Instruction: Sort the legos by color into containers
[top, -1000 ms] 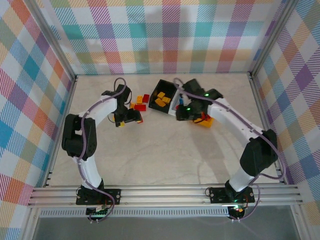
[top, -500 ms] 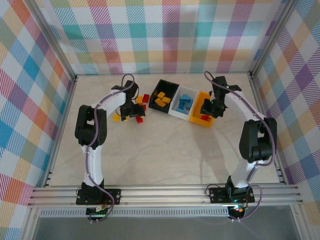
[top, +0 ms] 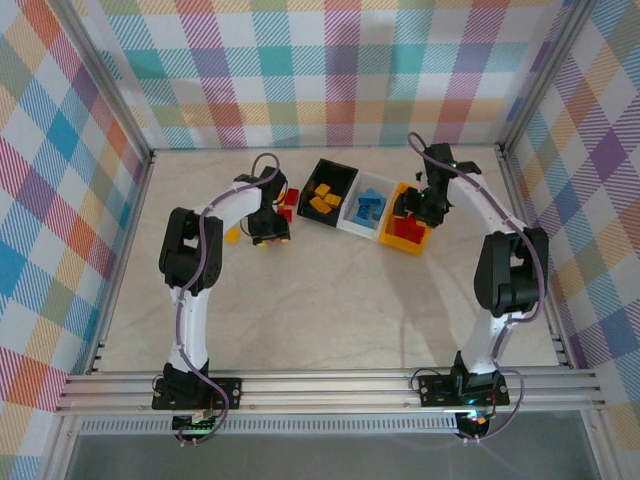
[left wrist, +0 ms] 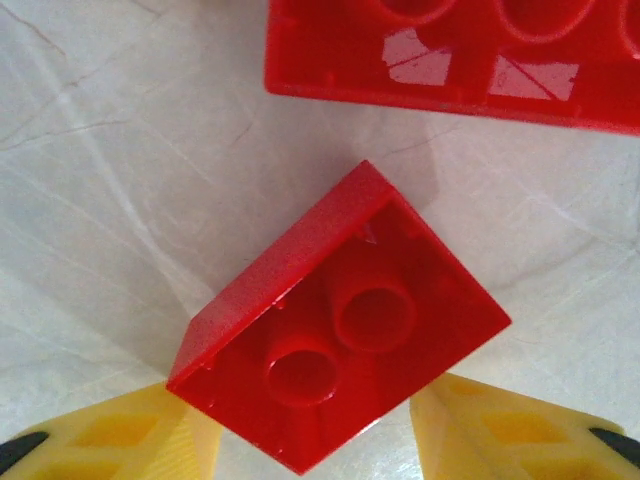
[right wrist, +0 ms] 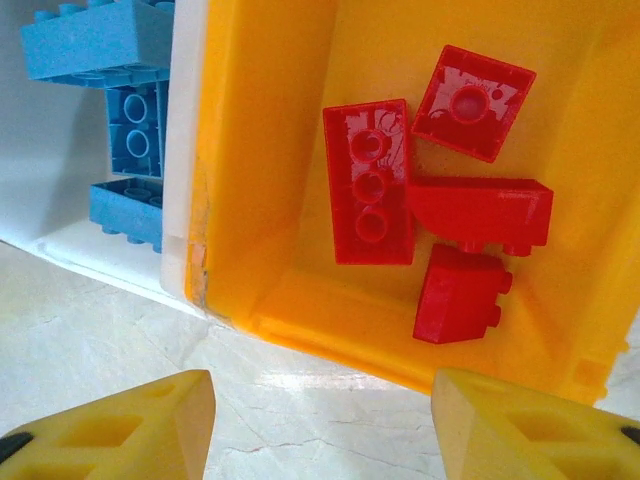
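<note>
The red brick (left wrist: 340, 330) lies hollow side up on the table (left wrist: 100, 200), its long axis skewed to the line between the left gripper's (left wrist: 310, 445) fingers (left wrist: 110, 440). They closely flank its near end, but whether they pinch it cannot be told. A squeeze would likely catch corners and twist it. The orange bin (right wrist: 260, 150), holding four reds (right wrist: 370, 185), sits well to the right, at the right gripper (right wrist: 320, 420), which is spread and empty.

A small red brick (left wrist: 340, 350), hollow underside up and askew, lies between the fingertips of the left gripper (left wrist: 315, 440); a longer red brick (left wrist: 450, 50) lies just beyond. Ahead of the right gripper (right wrist: 325, 430) the orange-yellow bin (right wrist: 270, 150) holds four red bricks (right wrist: 368, 185); to its left the white bin (right wrist: 30, 150) holds blue bricks (right wrist: 130, 145), the black bin (top: 330, 165) yellow-orange bricks (top: 322, 200).
</note>
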Controlling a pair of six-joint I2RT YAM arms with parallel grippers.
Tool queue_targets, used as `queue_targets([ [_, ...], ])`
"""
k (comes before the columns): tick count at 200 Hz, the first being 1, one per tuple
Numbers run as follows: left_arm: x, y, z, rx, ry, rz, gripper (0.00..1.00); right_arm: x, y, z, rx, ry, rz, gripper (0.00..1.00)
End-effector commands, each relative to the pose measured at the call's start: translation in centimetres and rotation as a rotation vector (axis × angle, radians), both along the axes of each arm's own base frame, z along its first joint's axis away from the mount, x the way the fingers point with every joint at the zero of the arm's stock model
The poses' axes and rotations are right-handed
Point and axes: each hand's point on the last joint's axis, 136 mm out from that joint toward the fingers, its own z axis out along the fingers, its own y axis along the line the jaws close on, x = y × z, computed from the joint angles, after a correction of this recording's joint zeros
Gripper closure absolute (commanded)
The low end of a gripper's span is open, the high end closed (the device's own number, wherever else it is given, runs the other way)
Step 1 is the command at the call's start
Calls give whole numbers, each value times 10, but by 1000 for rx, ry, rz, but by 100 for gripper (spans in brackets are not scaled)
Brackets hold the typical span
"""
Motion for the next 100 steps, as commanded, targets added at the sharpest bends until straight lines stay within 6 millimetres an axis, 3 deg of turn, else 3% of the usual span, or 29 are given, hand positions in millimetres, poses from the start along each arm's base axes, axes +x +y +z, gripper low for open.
queue_targets([
  [1,-8,0,-3,7,34,-1,52,-18,2,27,49,-29,-3,39],
  [33,-13,2,1,6,29,-4,56,-42,6,27,97,-20,-15,39],
  [64,-12,6,15,26,0,-25,30,-57,10,24,129,-7,-17,38],
  [100,2,18,23,88,-24,-83,26,-65,14,21,160,2,-16,37],
])
